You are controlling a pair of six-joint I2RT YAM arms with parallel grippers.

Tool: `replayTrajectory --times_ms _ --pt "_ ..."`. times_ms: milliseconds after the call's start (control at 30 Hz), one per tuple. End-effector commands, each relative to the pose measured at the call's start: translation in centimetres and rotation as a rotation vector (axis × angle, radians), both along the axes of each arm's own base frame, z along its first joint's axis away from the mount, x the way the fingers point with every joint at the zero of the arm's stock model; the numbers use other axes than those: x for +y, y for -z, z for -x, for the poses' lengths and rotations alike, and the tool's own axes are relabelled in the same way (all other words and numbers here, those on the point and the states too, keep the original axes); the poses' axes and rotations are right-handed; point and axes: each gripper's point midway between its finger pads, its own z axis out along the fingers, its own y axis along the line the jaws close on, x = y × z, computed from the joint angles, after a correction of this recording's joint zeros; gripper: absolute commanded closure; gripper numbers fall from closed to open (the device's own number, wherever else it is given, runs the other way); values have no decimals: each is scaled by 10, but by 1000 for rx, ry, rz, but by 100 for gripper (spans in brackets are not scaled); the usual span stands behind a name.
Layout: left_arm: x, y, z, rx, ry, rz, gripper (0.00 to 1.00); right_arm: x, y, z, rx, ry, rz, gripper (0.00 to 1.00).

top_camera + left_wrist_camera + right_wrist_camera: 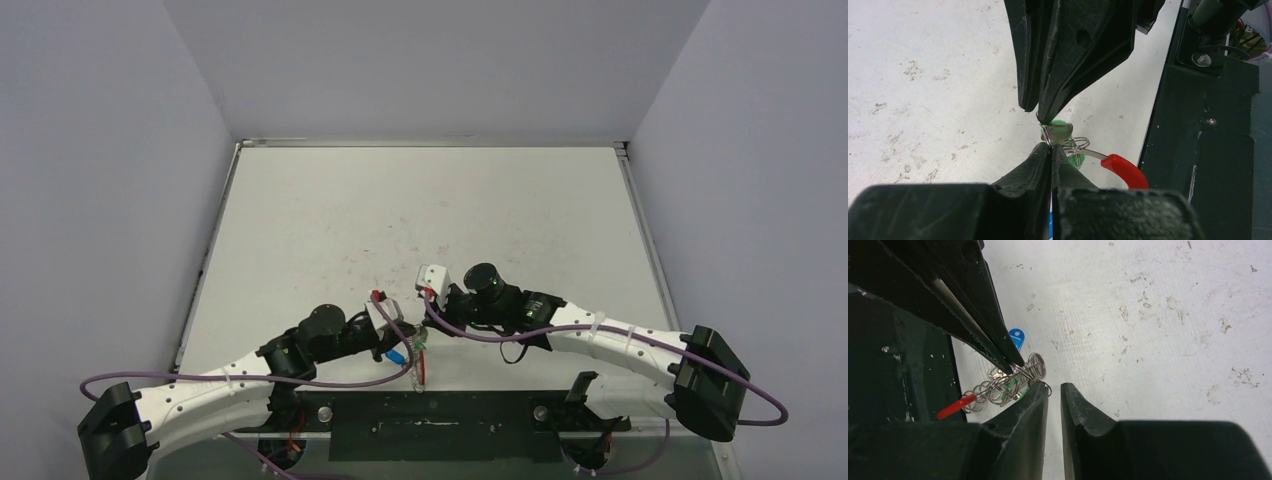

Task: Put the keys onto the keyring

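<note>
I'm looking down on a white worktop [420, 210], scuffed and speckled with small dirt marks, with a thin metal rim [430, 143] along its far edge. Plain grey walls [430, 60] close it in on three sides. At the near edge a black base plate [440, 412] sits between the two arm mounts.

I count one keyring [1035, 365] and two keys: one green key [1062, 129] and one blue key [1017, 337].

The keyring hangs above the worktop close to the near edge, just beside the base plate, and both arms meet over it. Its silvery coils bunch up in loose loops, and its red section [1125, 170] points toward the plate. The green key sits in among the coils; I cannot tell whether it is threaded on. The blue key hangs just beside the coil, partly hidden behind a finger of my left arm.

My left pincer [1050, 150] is closed, its tips pinched on a thin strand of the keyring's wire. My right pincer [1052, 390] faces it tip to tip with a narrow gap between its fingers and nothing in that gap. A loop of the wire touches the side of one finger [1040, 392].
</note>
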Motion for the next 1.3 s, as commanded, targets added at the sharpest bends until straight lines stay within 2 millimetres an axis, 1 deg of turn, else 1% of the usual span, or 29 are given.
replayTrajectory --times_ms 0,67,133,267,333,433,533,633,767,933,1067,1133,1200,1267 --pt "-5 -16 2 -51 35 43 100 1 -14 -8 -60 10 -66 80" --pt "-6 -16 2 -57 38 43 100 5 -19 -6 -74 -15 -92 75" --pt "-6 -16 1 -59 39 42 100 6 -17 -3 -72 -38 -95 70" --pt "-6 -16 2 -58 43 43 100 4 -18 -2 -94 -51 -97 56" --pt "-7 -16 2 -59 46 44 100 3 -21 -1 -118 -66 -107 53" --pt "-7 -16 3 -62 54 44 100 4 -29 6 -170 -128 -150 52" --pt "-7 -17 5 -65 62 45 100 6 -36 13 -236 -192 -208 53" --pt "-8 -18 6 -70 73 46 100 7 -38 17 -265 -228 -247 56" --pt "-8 -18 8 -74 85 45 100 13 -33 23 -263 -299 -255 58" --pt "-8 -18 9 -76 97 41 100 18 -28 22 -259 -332 -251 59" --pt "-8 -18 10 -79 101 43 100 20 -24 23 -249 -363 -251 63" --pt "-8 -19 10 -80 101 42 100 21 -21 23 -244 -375 -249 66" --pt "-8 -20 10 -83 101 45 100 21 -19 24 -238 -385 -247 75" --pt "-8 -20 10 -84 101 46 100 21 -18 24 -232 -392 -248 81"
